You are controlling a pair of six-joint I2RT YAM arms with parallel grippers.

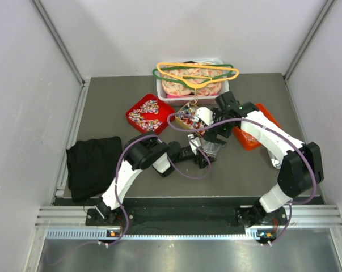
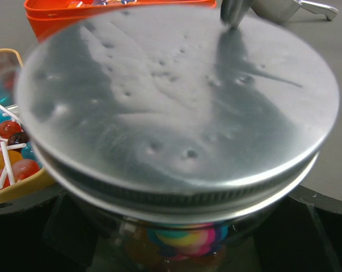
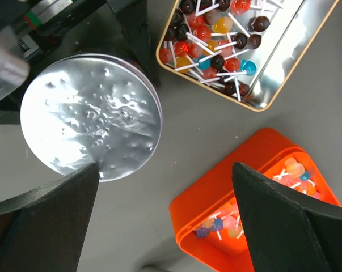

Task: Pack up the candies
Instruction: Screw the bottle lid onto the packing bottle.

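Two dark fingers [image 3: 43,221] stand spread wide over a grey table [image 3: 216,136]. A round, dented silver lid [image 3: 91,116] sits just ahead of the finger on the view's left, its edge at the fingertip. Farther ahead, between the fingers, a gold-rimmed tin [image 3: 260,106] holds candies [image 3: 210,48] on white sticks. An orange tub [image 3: 216,198] of paler sweets lies close beside the other finger.

Candies [image 1: 146,110] heaped in the red tray [image 1: 131,115], upper left of centre: tiny, speckled red, blue, white, lying loose.
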